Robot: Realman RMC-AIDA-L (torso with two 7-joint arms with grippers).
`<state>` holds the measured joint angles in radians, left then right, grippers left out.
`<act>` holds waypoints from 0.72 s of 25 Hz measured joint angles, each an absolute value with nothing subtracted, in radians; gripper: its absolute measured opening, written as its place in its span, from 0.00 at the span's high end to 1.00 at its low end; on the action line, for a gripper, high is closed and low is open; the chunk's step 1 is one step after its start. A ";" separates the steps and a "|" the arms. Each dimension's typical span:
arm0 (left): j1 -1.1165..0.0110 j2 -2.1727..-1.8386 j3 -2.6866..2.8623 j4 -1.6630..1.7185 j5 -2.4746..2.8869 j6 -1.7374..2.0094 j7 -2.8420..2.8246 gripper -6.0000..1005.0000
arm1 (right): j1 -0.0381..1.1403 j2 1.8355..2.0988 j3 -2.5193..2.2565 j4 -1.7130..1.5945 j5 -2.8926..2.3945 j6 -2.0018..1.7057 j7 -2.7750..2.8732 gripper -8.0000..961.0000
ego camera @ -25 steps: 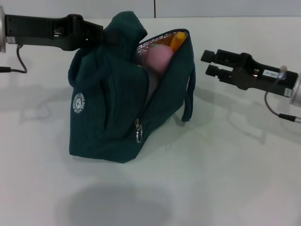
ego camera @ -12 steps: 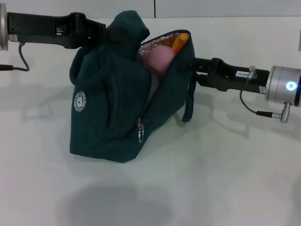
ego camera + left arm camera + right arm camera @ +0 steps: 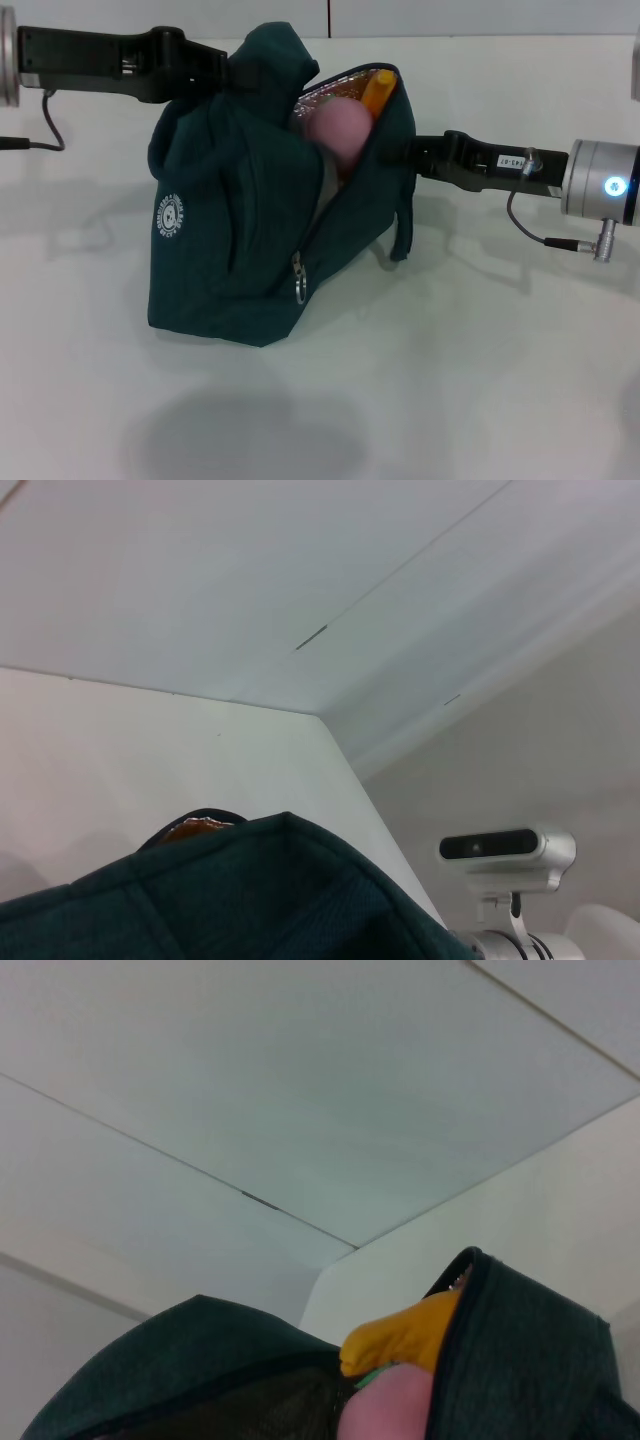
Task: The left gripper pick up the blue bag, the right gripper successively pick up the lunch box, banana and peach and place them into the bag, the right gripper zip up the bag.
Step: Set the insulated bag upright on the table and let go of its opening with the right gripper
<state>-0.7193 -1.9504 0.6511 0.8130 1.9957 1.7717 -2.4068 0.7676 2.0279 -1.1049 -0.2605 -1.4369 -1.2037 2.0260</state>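
Observation:
The blue bag [image 3: 230, 230] stands on the white table with its top open, silver lining showing. My left gripper [image 3: 222, 68] is shut on the bag's top fabric and holds it up. The peach [image 3: 340, 128] and the banana [image 3: 377, 88] tip show in the opening. The lunch box is hidden inside. My right gripper [image 3: 408, 150] reaches in from the right and touches the bag's right rim by the hanging handle [image 3: 402, 225]. The zipper ring pull [image 3: 298, 290] hangs at the low front end. The right wrist view shows the banana [image 3: 400, 1335], the peach [image 3: 385, 1410] and the bag rim [image 3: 520, 1350].
The white table [image 3: 500, 350] runs around the bag on all sides. A shadow falls on the table in front. The left wrist view shows bag fabric [image 3: 250, 900] and the right arm's wrist camera [image 3: 505, 848].
My right gripper has moved left from a spot apart from the bag until it touches the bag's right rim. The left gripper and the bag have barely moved.

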 joint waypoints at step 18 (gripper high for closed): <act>-0.719 -1.964 0.649 0.812 1.949 1.767 -2.405 0.90 | 0.682 2.024 -1.094 -0.358 -1.328 -1.344 1.849 0.81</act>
